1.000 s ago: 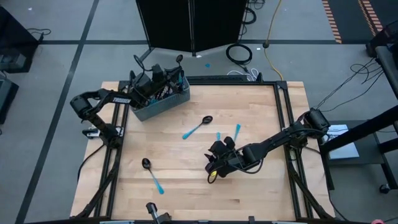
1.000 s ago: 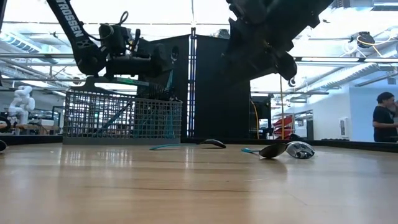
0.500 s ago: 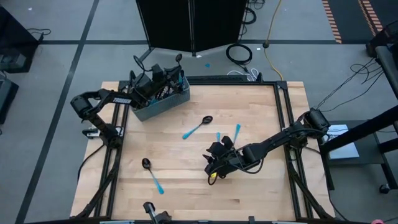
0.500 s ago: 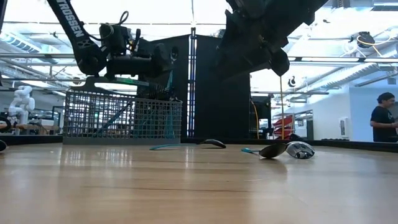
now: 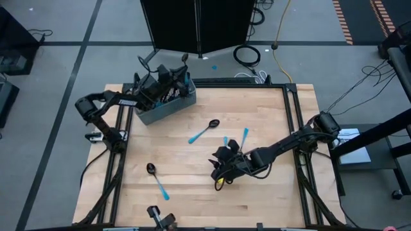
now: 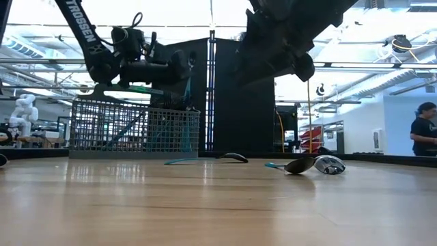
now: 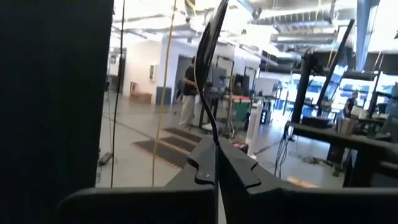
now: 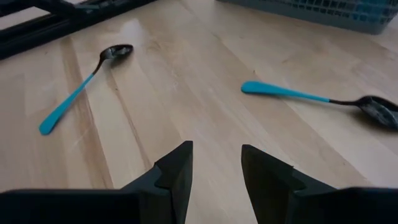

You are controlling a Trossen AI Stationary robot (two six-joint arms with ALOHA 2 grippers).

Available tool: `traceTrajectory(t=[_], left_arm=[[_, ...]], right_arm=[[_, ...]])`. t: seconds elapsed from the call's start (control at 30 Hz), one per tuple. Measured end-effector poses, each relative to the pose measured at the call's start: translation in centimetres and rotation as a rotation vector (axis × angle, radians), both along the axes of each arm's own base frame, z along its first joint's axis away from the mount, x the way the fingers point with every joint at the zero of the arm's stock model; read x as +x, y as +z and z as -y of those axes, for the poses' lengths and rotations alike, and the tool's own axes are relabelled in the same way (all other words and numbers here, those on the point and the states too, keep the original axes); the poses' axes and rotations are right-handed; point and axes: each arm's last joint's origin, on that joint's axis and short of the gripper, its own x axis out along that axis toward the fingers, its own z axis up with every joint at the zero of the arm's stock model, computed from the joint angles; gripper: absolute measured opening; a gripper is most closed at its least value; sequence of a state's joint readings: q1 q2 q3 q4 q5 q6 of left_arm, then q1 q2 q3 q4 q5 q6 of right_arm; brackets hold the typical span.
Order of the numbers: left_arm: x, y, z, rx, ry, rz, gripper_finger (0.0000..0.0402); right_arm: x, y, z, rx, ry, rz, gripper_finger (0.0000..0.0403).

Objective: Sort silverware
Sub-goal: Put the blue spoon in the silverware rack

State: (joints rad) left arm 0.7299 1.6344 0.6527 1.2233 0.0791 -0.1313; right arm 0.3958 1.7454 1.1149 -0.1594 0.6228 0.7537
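The silverware left on the table is several spoons with dark heads and light-blue handles: one spoon (image 5: 204, 131) lies mid-table, one spoon (image 5: 157, 179) near the left front, and two more handles (image 5: 245, 135) show beside the right arm. More pieces stand in the grey mesh basket (image 5: 164, 102) at the far left corner. My left gripper (image 5: 172, 80) is over the basket, shut on a dark metal piece (image 7: 208, 56). My right gripper (image 8: 214, 152) hovers open above the table's middle (image 5: 220, 170), touching nothing, with two spoons (image 8: 81, 87) (image 8: 317, 99) ahead of it. My left gripper pinches a piece of silverware between its two shut fingers (image 7: 236, 168). The thin dark metal part (image 7: 214, 134) stands out past the fingertips, and its head (image 5: 185, 59) shows beyond the basket's far rim. The piece is lifted over the basket; the fingers hide the gripped part.
The basket (image 6: 133, 130) stands on the table's far left. Black rails (image 5: 295, 128) frame the table's edges. A dark cabinet (image 5: 196, 22) and cables lie beyond the far edge. A person (image 6: 423, 133) stands far off in the room. Bare wood lies along the near edge.
My right gripper has held nearly still, staying open above the wood. My left gripper stays shut on its piece over the basket.
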Motion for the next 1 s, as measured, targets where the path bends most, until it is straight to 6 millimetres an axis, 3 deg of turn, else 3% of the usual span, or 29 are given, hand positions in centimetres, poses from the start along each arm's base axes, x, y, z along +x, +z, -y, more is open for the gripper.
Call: traceTrajectory(t=[0.13,0.33,0.63,1.0], left_arm=[[0.5,0.9,-0.4,0.058,-0.032,0.005,0.0],[1.2,-0.6,-0.7,0.017,-0.091,-0.072,0.0],[1.3,-1.0,-0.5,0.001,-0.172,-0.083,0.0],[0.4,-2.1,0.3,-0.047,-0.131,-0.078,0.0]], right_arm=[[0.4,0.3,0.3,-0.013,0.01,0.025,0.013],[0.5,0.4,0.4,-0.025,0.019,0.035,0.013],[0.5,0.4,0.3,-0.007,0.042,0.029,0.013],[0.2,0.5,-1.0,0.014,0.084,0.046,0.013]])
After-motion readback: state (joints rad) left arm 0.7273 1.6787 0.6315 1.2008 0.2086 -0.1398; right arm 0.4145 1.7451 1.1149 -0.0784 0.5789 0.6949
